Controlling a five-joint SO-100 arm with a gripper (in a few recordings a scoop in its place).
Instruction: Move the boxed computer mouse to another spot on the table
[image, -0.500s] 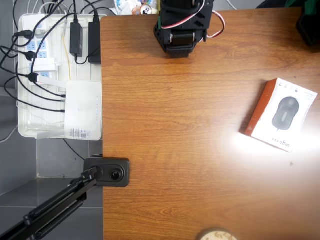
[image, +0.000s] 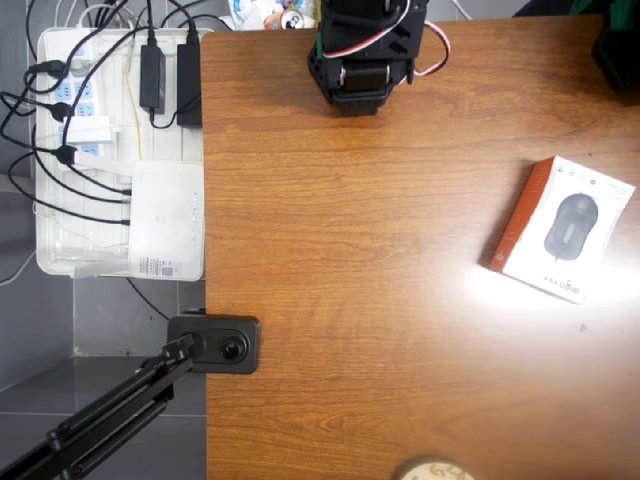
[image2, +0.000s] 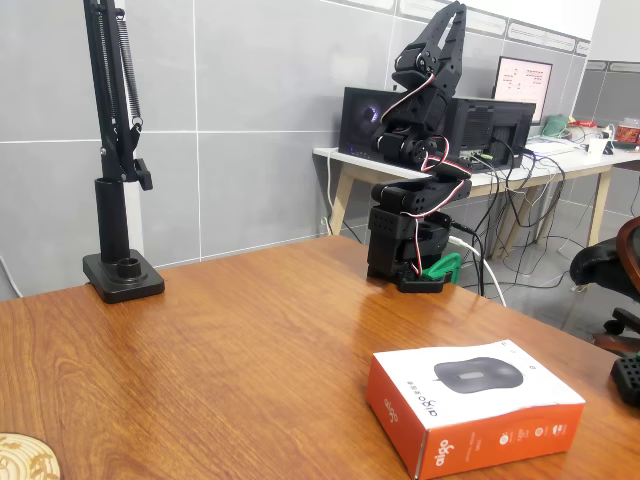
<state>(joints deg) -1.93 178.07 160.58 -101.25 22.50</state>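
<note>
The boxed computer mouse (image: 560, 228) lies flat near the right edge of the table (image: 350, 260) in the overhead view. It is a white box with a dark mouse pictured on top and an orange side (image2: 472, 408). The black arm (image: 362, 50) sits folded over its base at the table's far edge, well away from the box. In the fixed view my gripper (image2: 450, 15) points up, high above the base, with nothing in it. Its fingers are black, with a gap between them.
A black camera stand base (image: 218, 343) is clamped at the table's left edge, and its pole (image2: 112, 150) rises in the fixed view. A white tray (image: 50, 262) of cables and a router hangs off to the left. A round wooden coaster (image: 432, 470) lies at the near edge.
</note>
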